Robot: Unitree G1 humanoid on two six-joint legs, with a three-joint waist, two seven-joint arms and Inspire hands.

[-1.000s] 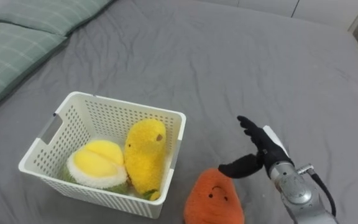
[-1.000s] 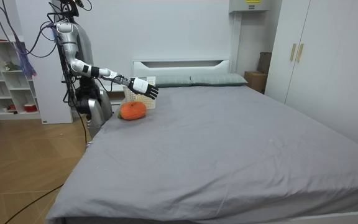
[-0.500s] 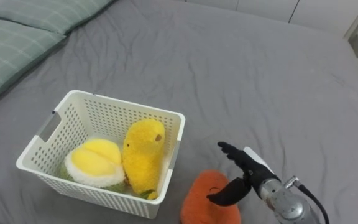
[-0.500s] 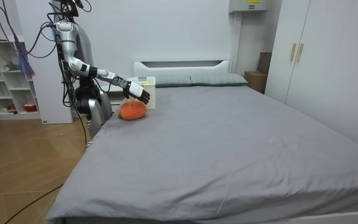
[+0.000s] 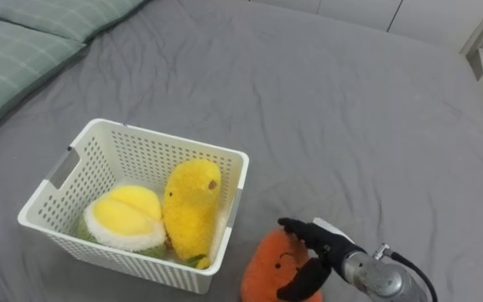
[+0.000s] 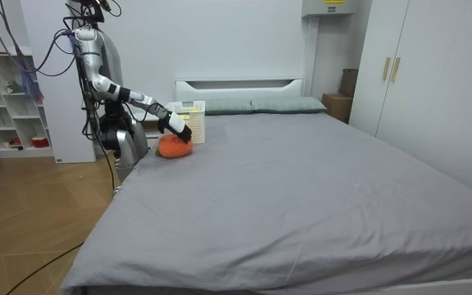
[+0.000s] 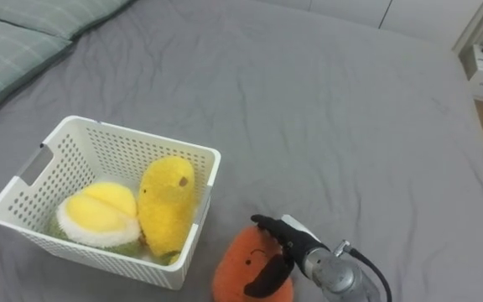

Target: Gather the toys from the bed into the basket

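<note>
On the grey bed (image 5: 350, 109) I count three soft toys and one basket (image 5: 166, 143). A round yellow plush (image 5: 124, 216) and a tall yellow plush (image 5: 189, 210) sit side by side inside the white perforated plastic basket. The fuzzy orange plush (image 5: 267, 268) lies on the sheet just beside it, at its 4 o'clock. The robot's right hand (image 5: 319, 250) rests on that orange plush, fingers spread wide over its top and thumb down its front. Two green checked pillows (image 5: 11, 63) lie at 10 o'clock.

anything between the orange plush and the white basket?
Nothing: just a bare strip of grey bed between the orange plush and the white basket, seen in the left eye view.
</note>
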